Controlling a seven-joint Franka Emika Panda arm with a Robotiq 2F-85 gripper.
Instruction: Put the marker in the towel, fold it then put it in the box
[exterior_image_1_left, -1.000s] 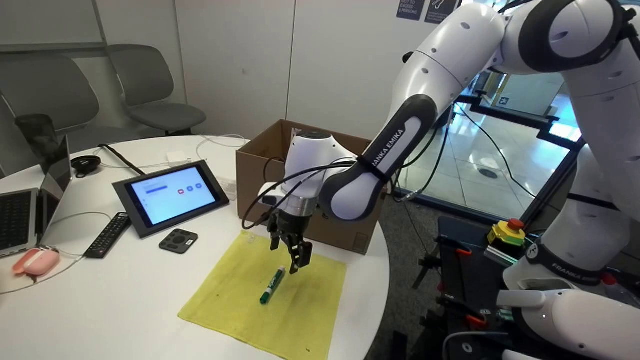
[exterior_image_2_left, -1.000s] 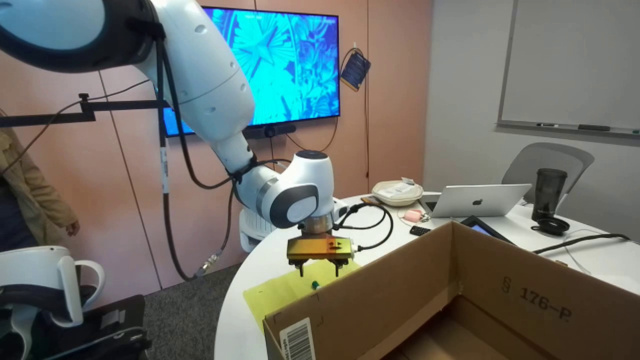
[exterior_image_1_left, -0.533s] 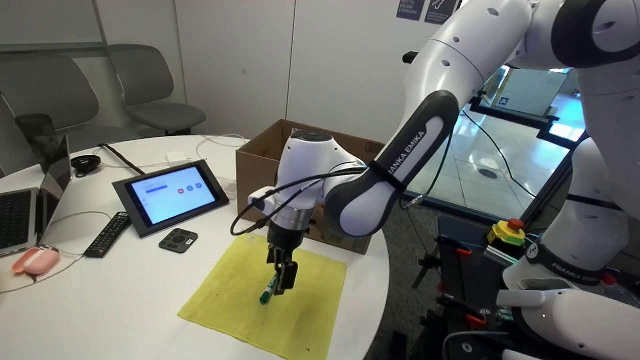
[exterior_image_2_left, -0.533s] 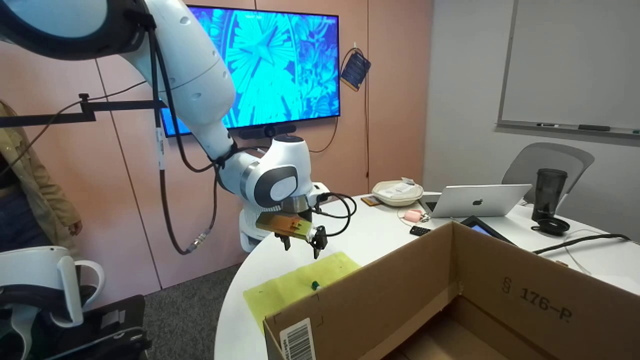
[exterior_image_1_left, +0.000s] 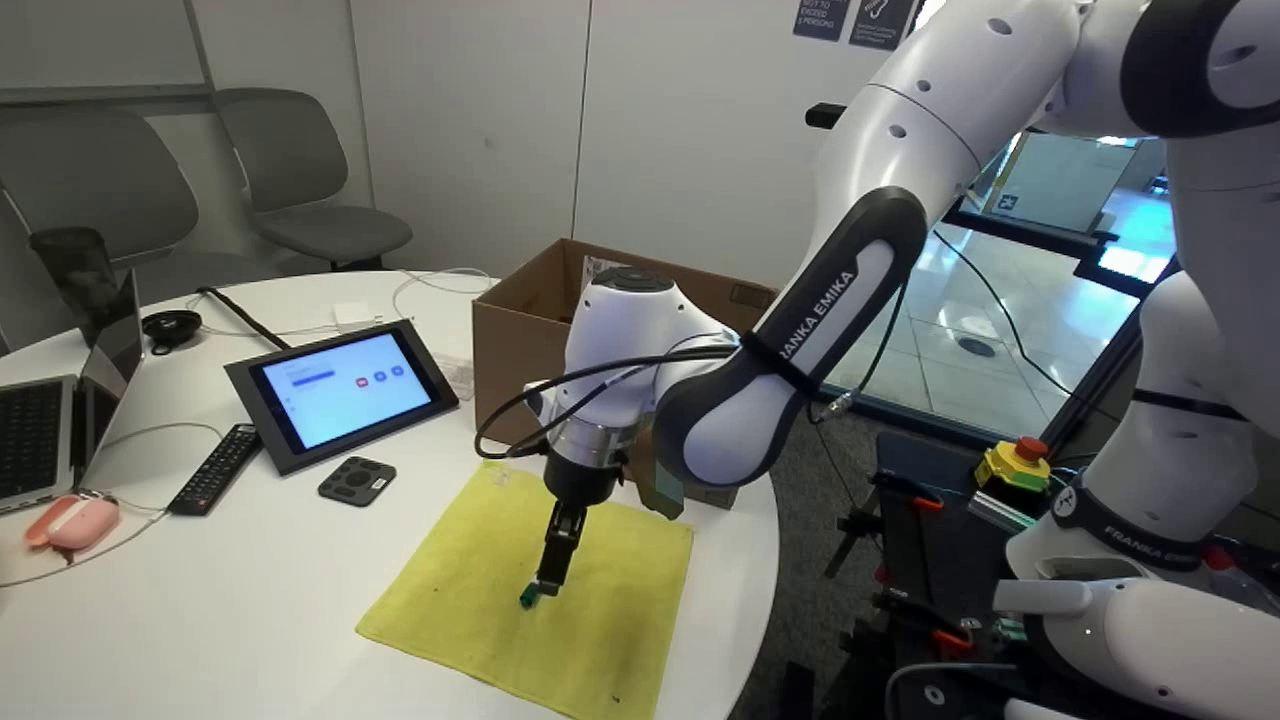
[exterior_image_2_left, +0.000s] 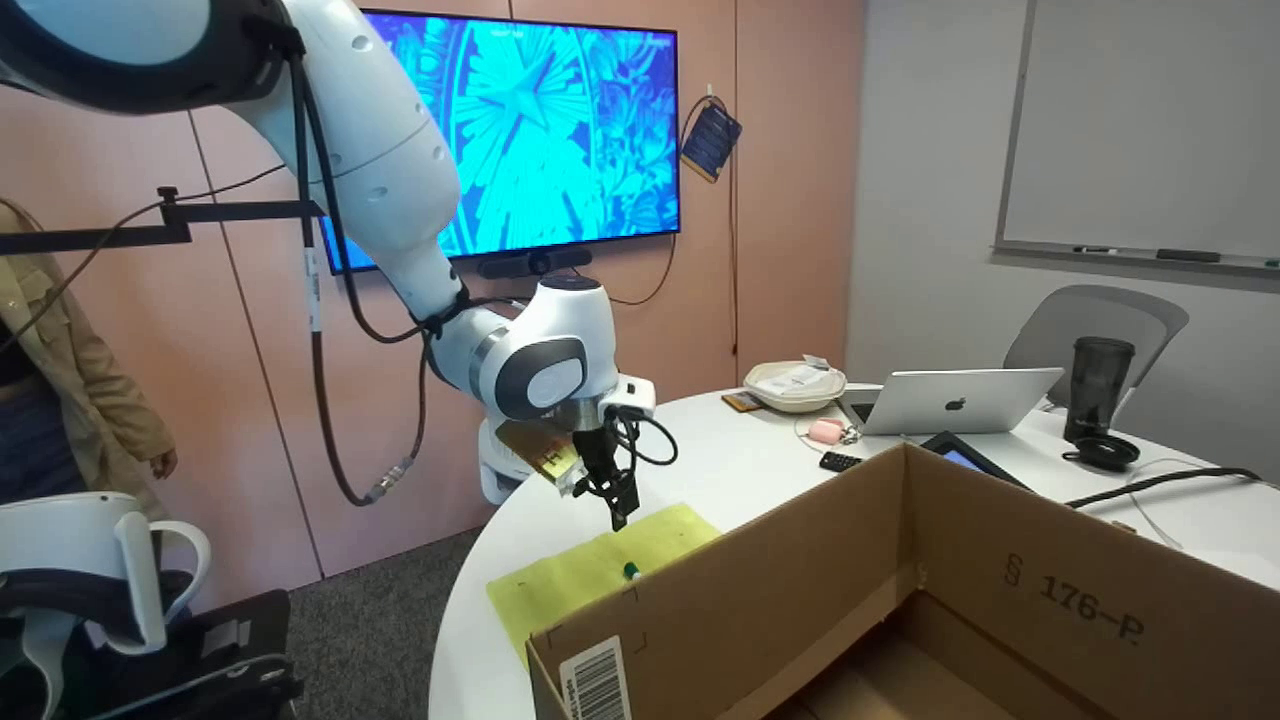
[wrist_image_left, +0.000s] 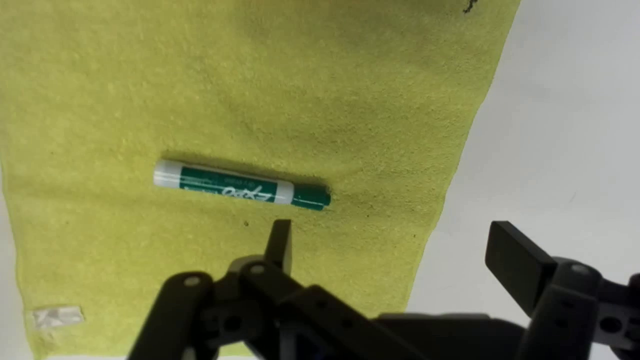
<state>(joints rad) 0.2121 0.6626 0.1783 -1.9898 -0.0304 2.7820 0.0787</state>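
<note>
The green and white marker (wrist_image_left: 227, 186) lies on the flat, open yellow towel (wrist_image_left: 300, 100) in the wrist view. The marker's green end (exterior_image_1_left: 528, 598) and the towel (exterior_image_1_left: 610, 630) also show in an exterior view, where a finger hides the rest of the marker. My gripper (wrist_image_left: 392, 227) is open and empty above the towel and its edge. In the wrist view the marker lies ahead and to the left of the jaws, touching neither finger. The gripper (exterior_image_2_left: 620, 522) hangs over the table in an exterior view. The brown cardboard box (exterior_image_2_left: 790, 580) stands open beside the towel.
A tablet stand (exterior_image_1_left: 345, 390), a small black remote (exterior_image_1_left: 357, 482), a long remote (exterior_image_1_left: 215, 470), a pink case (exterior_image_1_left: 75, 525) and a laptop (exterior_image_1_left: 40, 430) lie on the round white table (exterior_image_1_left: 250, 600). The box (exterior_image_1_left: 515, 365) stands close behind the arm.
My gripper has turned about its upright axis and moved sideways over the towel, its fingers now covering part of the marker in an exterior view. The marker, towel and box have not moved.
</note>
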